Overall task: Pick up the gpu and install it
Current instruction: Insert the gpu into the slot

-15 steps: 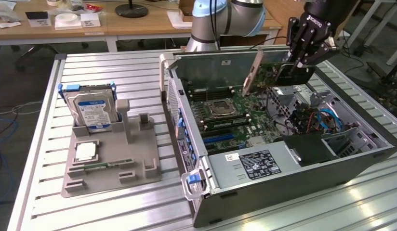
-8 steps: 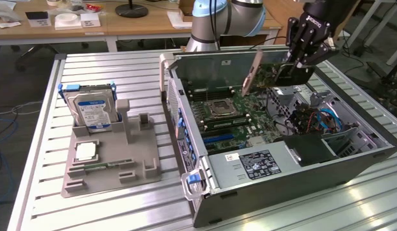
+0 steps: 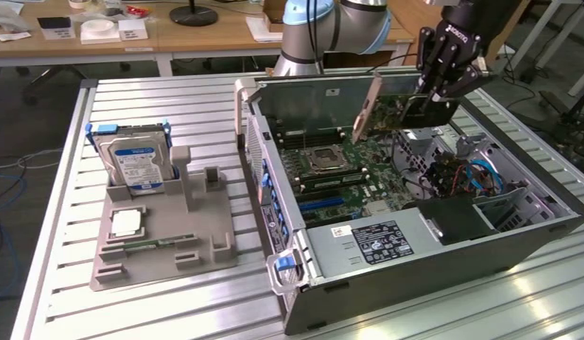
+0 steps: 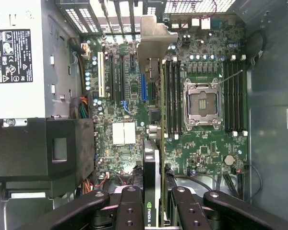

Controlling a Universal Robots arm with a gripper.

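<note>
The gpu point(image 3: 394, 111) hangs edge-down above the open computer case point(image 3: 387, 283), its pale metal bracket point(image 3: 367, 108) toward the exterior view's left. My gripper point(image 3: 432, 95) is shut on the card's upper edge, near the end away from the bracket. In the wrist view the gpu point(image 4: 153, 158) appears edge-on between the black fingers point(image 4: 130, 211), with its bracket point(image 4: 153, 40) toward the case's rear grille. Below it lies the green motherboard point(image 4: 206, 143), with expansion slots point(image 4: 120, 76) to one side of the card. The card is clear of the board.
The motherboard carries a CPU socket point(image 4: 201, 103) and memory slots point(image 4: 172, 96). A power supply point(image 3: 382, 241) and a black drive cage point(image 4: 38, 148) fill the case's front. Outside, a hard drive point(image 3: 136, 159) stands in a grey holder point(image 3: 164, 234) on the slatted table point(image 3: 131, 99).
</note>
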